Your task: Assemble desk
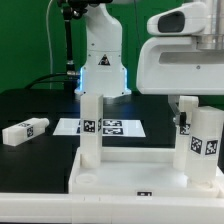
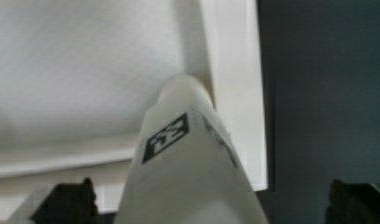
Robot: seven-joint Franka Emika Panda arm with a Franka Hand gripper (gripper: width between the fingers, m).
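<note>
**benchbuilder:** so what's the gripper (image 2: 213, 205) doing here, is it grabbing anything?

**panda_fan:** nope, it's hanging released. in the wrist view the dark fingertips (image 2: 71, 203) are sitting wide apart. the first leg (image 2: 169, 150) is poking up between them with a gap showing on each side, so nothing is getting squeezed.

**benchbuilder:** ok, and where's that leg sitting?

**panda_fan:** it's standing upright in the desk tabletop (image 1: 135, 160), at the corner on the exterior view's right, directly under the big white hand. its black-and-white tags are facing the camera.

**benchbuilder:** what are the other desk parts doing?

**panda_fan:** the tabletop is lying flat at the front of the black table (image 1: 40, 105), rim pointing up. a second leg (image 1: 92, 125) is standing upright in the corner on the exterior view's left. a loose leg (image 1: 25, 131) is lying on its side out on the table, well apart from the tabletop, further toward the exterior view's left.

**benchbuilder:** and behind all that?

**panda_fan:** the marker board (image 1: 120, 127) is lying flat just behind the tabletop, with the second leg partly covering it. the robot base (image 1: 102, 55) is sitting behind the board.
</note>
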